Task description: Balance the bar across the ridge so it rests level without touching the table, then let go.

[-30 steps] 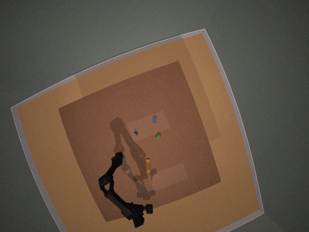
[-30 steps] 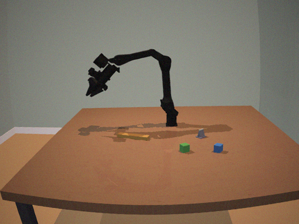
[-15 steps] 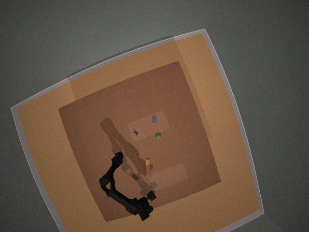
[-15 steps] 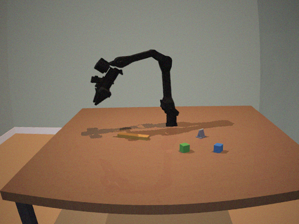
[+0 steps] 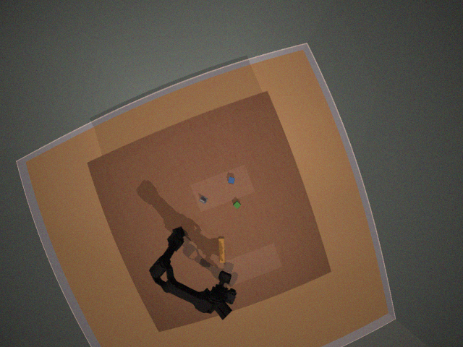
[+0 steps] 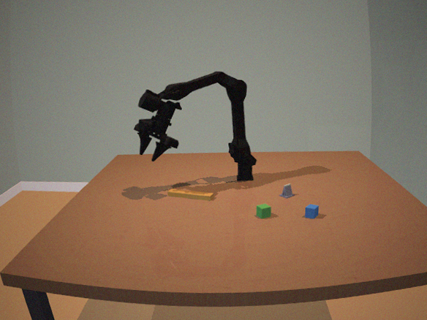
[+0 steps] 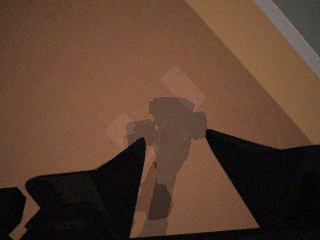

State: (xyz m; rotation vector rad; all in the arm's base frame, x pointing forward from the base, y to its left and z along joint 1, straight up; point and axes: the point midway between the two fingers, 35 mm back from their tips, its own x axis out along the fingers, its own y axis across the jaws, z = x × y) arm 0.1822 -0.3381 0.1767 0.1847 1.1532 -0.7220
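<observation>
A yellow bar (image 5: 221, 249) (image 6: 190, 193) lies flat on the brown table (image 5: 261, 130) (image 6: 199, 256), partly in the arm's shadow. The ridge (image 5: 202, 199) (image 6: 287, 190) is a small grey wedge standing apart from the bar, nearer the arm's base. My gripper (image 5: 224, 277) (image 6: 149, 154) (image 7: 175, 137) is open and empty. It hangs high above the table, fingers pointing down, beyond the bar's end and near the table's edge. The wrist view shows only bare table and the gripper's shadow between the fingers; the bar is not in it.
A green cube (image 5: 236, 204) (image 6: 263, 210) and a blue cube (image 5: 231, 180) (image 6: 311, 211) sit on the table near the ridge. The arm's base (image 6: 245, 172) stands behind them. The table edge and the floor beyond show in the wrist view.
</observation>
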